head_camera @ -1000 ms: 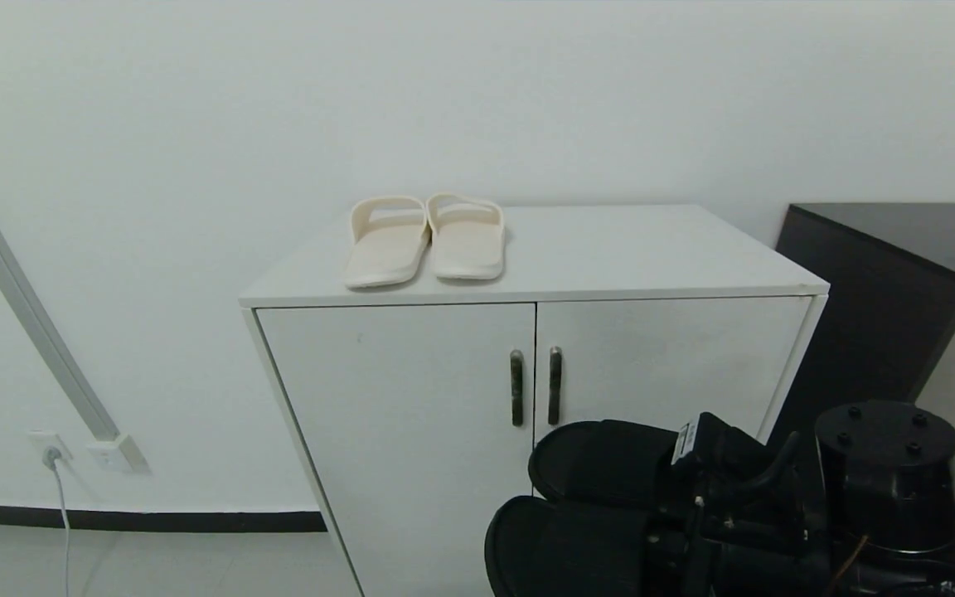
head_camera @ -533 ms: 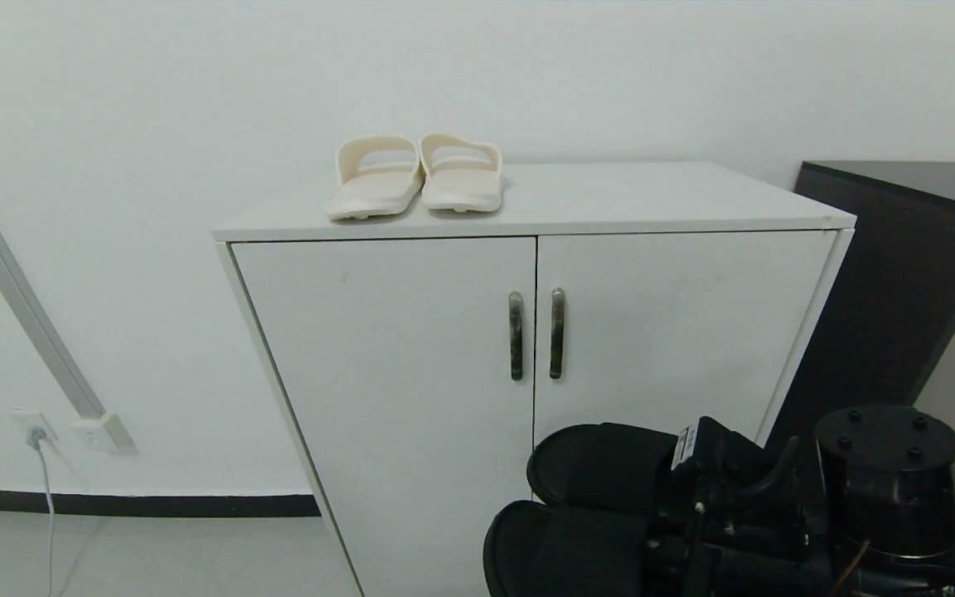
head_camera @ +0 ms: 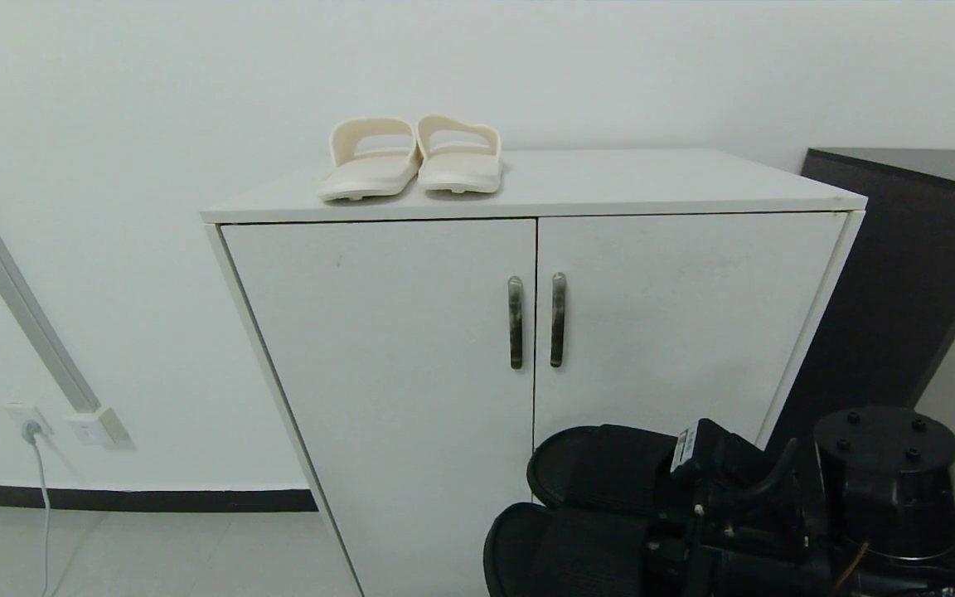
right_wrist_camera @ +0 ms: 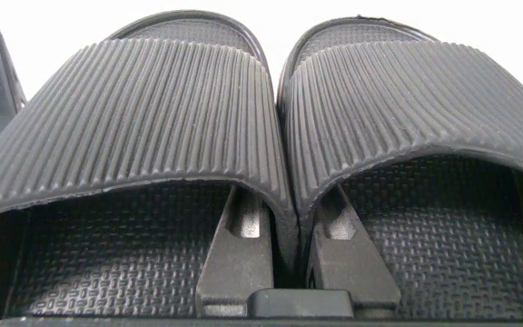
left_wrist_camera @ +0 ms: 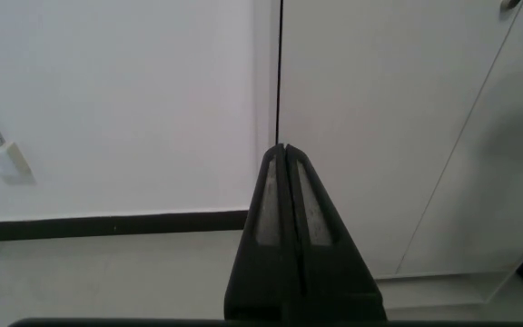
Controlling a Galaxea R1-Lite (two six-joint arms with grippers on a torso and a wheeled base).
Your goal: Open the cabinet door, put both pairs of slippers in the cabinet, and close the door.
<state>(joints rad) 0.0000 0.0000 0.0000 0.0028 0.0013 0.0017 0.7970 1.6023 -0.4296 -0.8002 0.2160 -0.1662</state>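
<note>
The white cabinet (head_camera: 395, 348) stands against the wall with both doors shut. Two dark handles (head_camera: 515, 322) sit side by side at the middle seam. A cream pair of slippers (head_camera: 411, 157) rests on the left part of its top. Low in front of the right door, my right gripper (right_wrist_camera: 291, 259) is shut on the black pair of slippers (head_camera: 593, 497). One finger (right_wrist_camera: 239, 254) sits inside each slipper, pinching their inner walls together. My left gripper (left_wrist_camera: 284, 159) is shut with nothing in it, facing the cabinet's (left_wrist_camera: 379, 136) left edge near the floor.
A dark brown cabinet (head_camera: 900, 274) stands directly right of the white one. On the wall at the left run a grey conduit (head_camera: 13, 298) and a socket (head_camera: 26, 414) with a cable. Grey floor (head_camera: 154, 555) lies open left of the cabinet.
The background in the head picture has shifted: the camera has gone lower and now faces the doors more squarely. The right gripper and the black slippers keep their place in the view.
</note>
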